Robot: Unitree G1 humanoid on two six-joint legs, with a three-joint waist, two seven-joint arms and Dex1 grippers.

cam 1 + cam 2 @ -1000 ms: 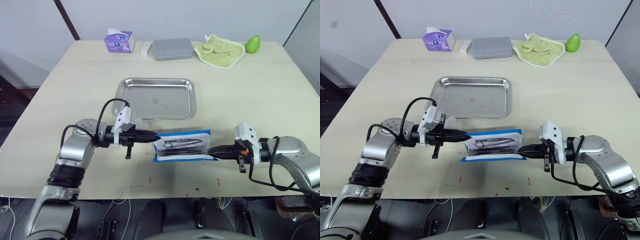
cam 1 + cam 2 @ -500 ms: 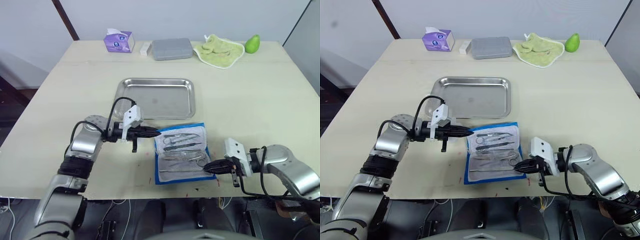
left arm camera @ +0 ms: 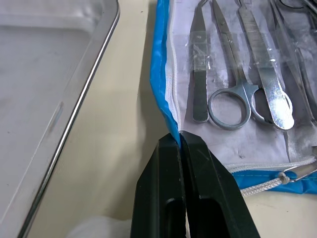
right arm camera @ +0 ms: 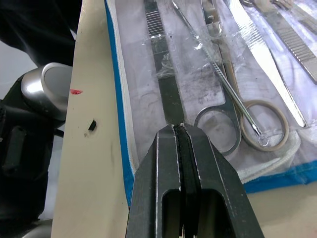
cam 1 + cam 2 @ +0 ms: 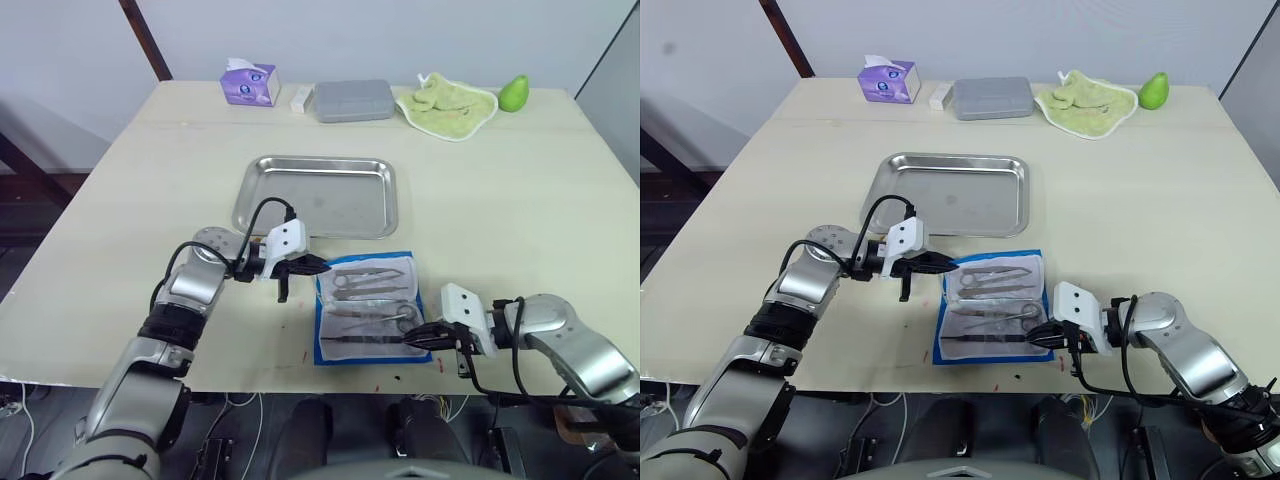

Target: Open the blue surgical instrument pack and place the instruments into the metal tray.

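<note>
Left eye view is showing the blue pack (image 5: pixel 367 308), folded a second ago, now lying spread open just in front of the metal tray (image 5: pixel 318 195), so the instruments (image 5: pixel 368 296) are ready for lifting. The left tool (image 5: pixel 322 268) is pinching the pack's edge, closed. The right tool (image 5: pixel 415 338) is closed at its near corner, gripping the pack's edge.

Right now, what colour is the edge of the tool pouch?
Bright blue; the pouch edge shows best in the left wrist view.
</note>
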